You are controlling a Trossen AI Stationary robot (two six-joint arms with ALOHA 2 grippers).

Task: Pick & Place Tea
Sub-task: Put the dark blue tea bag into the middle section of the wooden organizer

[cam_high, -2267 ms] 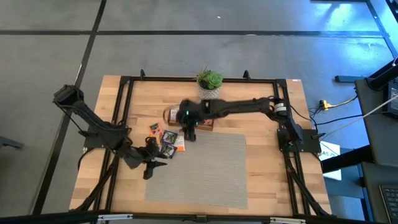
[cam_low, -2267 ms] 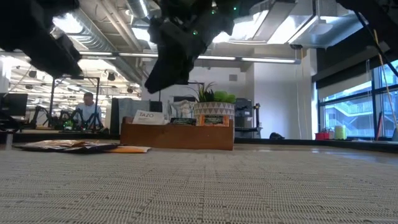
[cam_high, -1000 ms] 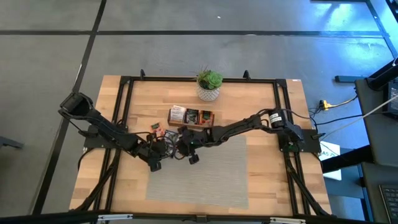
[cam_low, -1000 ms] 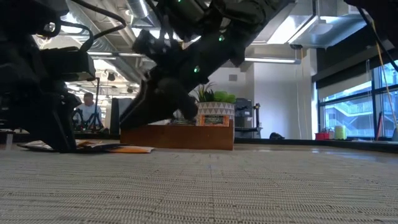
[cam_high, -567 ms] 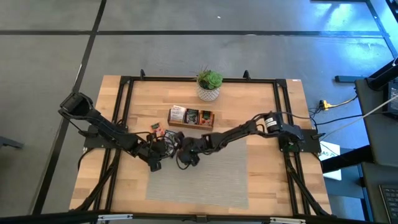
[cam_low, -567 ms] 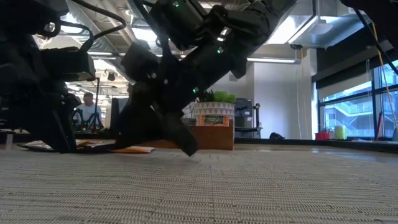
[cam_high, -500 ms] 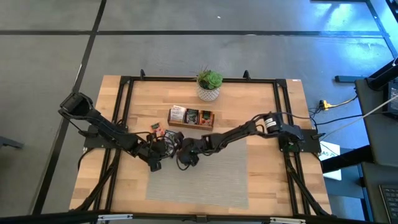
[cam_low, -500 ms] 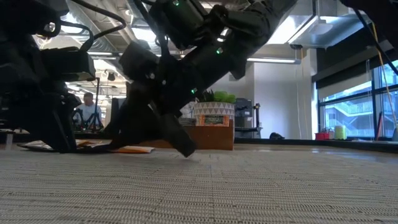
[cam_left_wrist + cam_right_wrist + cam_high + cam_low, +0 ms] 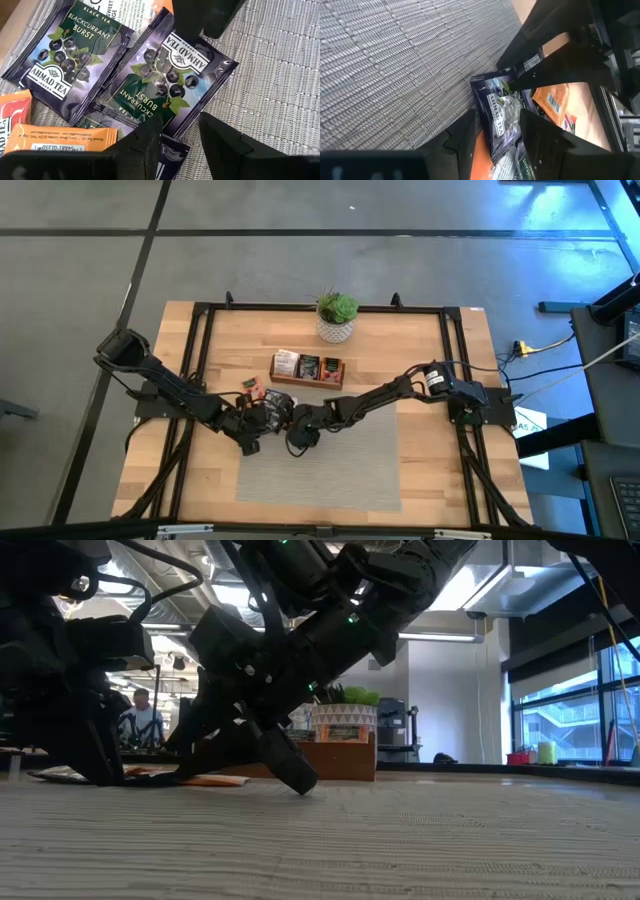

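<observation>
The tea packets (image 9: 266, 408) lie in a loose pile at the left edge of the grey ribbed mat (image 9: 340, 465), dark blackcurrant ones (image 9: 165, 75) overlapping orange ones (image 9: 65, 140). My left gripper (image 9: 180, 134) is open and slants down over the pile's near side, a finger on either side of a dark packet's corner. My right gripper (image 9: 497, 135) is also open. It comes low from the table's right, with the edge of a dark packet (image 9: 496, 112) lying between its fingers. One right fingertip (image 9: 300, 780) reaches down to the mat. My left gripper straddles the near corner of a dark packet (image 9: 172, 127), but whether its fingertips touch it I cannot tell. My right gripper has one fingertip down at the mat's surface (image 9: 305, 788); whether either finger touches the dark packet I cannot tell.
The long wooden tray (image 9: 307, 368) with upright packets stands just beyond the pile, and a potted plant (image 9: 337, 313) stands behind it. Both arms crowd the pile from opposite sides. Bare mat spreads toward the table's near and right sides.
My right gripper has sunk toward the mat and moved toward the table's near side, closing on the pile. It has also rolled about its own axis, so one finger now points down at the mat. The packets lie as before.
</observation>
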